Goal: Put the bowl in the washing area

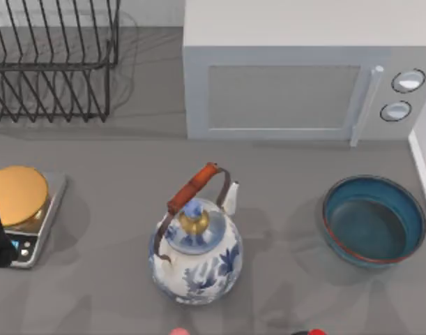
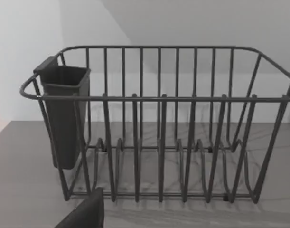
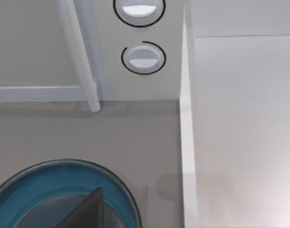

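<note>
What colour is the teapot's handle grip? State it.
The teapot has a reddish-orange handle grip, seen best in the top view.

You have a flat grey table point(image 1: 115, 293) carrying every item. At its far left stands a dark wire dish rack point(image 1: 52, 63), with a dark rectangular cutlery cup point(image 2: 64, 114) hung on one end wall. To the right of the rack, along the far edge, sits a pale grey box-shaped microwave point(image 1: 296, 77) with a vertical bar handle and two round knobs. At the near left you find a silver kitchen scale topped by a flat golden disc point(image 1: 21, 202). Near centre stands a blue-and-white porcelain teapot point(image 1: 195, 255) with a brown-wrapped handle. At the right rests a wide deep-blue glazed bowl point(image 1: 373, 220) with a reddish-brown rim, just beside a white raised wall point(image 3: 185, 118).
</note>
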Available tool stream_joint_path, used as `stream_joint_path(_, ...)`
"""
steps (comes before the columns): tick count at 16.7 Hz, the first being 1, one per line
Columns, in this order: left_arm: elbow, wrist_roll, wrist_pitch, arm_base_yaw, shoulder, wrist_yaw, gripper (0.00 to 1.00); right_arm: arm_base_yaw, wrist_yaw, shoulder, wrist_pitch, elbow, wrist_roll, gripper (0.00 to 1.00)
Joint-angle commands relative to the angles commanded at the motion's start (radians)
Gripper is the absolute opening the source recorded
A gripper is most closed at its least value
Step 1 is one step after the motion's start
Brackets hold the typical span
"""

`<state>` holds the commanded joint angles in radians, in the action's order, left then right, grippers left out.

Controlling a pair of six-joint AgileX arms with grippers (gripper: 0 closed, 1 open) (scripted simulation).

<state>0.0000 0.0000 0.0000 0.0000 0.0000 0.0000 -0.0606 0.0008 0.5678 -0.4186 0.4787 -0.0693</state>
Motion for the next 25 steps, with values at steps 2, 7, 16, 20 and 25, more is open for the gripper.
stream_joint_path(2, 0.000, 0.000, 0.000, 0.000, 0.000, 0.000, 1.00, -0.019, 0.001, 0.208, -0.136, 0.144, -0.020, 1.00)
stream_joint_path(7, 0.000, 0.000, 0.000, 0.000, 0.000, 0.000, 1.00, -0.065, 0.003, 0.704, -0.464, 0.489, -0.068, 1.00)
stream_joint_path(16, 0.000, 0.000, 0.000, 0.000, 0.000, 0.000, 1.00, -0.115, 0.000, 1.149, -0.777, 0.868, -0.119, 1.00)
stream_joint_path(20, 0.000, 0.000, 0.000, 0.000, 0.000, 0.000, 1.00, -0.116, 0.000, 1.155, -0.781, 0.873, -0.120, 1.00)
stream_joint_path(25, 0.000, 0.000, 0.000, 0.000, 0.000, 0.000, 1.00, -0.114, 0.000, 1.174, -0.705, 0.812, -0.118, 1.00)
